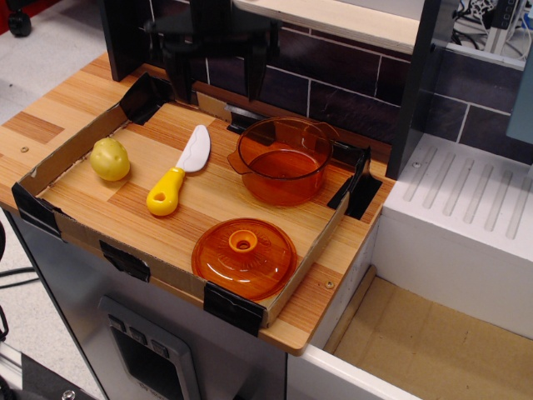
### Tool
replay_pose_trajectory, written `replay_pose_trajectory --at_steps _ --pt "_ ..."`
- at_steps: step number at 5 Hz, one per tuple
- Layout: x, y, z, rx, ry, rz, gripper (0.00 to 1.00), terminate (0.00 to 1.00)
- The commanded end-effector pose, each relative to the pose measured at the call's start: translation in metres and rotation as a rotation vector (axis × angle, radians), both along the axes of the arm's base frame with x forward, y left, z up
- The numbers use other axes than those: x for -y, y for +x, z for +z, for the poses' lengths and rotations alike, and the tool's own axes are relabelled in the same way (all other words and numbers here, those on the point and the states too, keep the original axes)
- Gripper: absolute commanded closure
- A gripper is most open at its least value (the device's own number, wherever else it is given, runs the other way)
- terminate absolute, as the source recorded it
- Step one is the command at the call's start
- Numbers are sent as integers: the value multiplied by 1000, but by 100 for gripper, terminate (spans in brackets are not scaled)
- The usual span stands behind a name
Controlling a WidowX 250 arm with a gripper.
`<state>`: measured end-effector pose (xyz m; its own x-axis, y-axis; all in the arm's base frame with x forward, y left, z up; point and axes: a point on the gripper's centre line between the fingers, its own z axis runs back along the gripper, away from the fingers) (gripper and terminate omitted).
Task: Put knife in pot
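The knife (180,170) has a white rounded blade and a yellow handle. It lies flat on the wooden tray floor, blade pointing to the back. The translucent orange pot (283,161) stands upright to its right, empty. My gripper (216,77) hangs above the tray's back edge, behind the knife and left of the pot. Its two black fingers (178,73) are spread apart with nothing between them.
A round yellow potato toy (110,159) sits at the tray's left. A flat orange lid (244,257) with a knob lies at the front. The cardboard tray wall (67,150) with black tape corners rings the area. A dark tiled wall stands behind.
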<state>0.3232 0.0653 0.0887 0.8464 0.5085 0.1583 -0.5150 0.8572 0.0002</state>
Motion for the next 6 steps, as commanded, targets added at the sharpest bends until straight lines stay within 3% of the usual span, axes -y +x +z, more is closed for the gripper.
replay_pose_trajectory --at_steps 1,2,4,6 --pt "-33 -37 5 -9 -50 -117 0 0" --pt "-49 -51 5 -18 -100 -170 0 0" --pt "-66 -63 -25 -44 -59 -207 0 0" --pt "-59 -60 -36 -38 -55 -199 0 0"
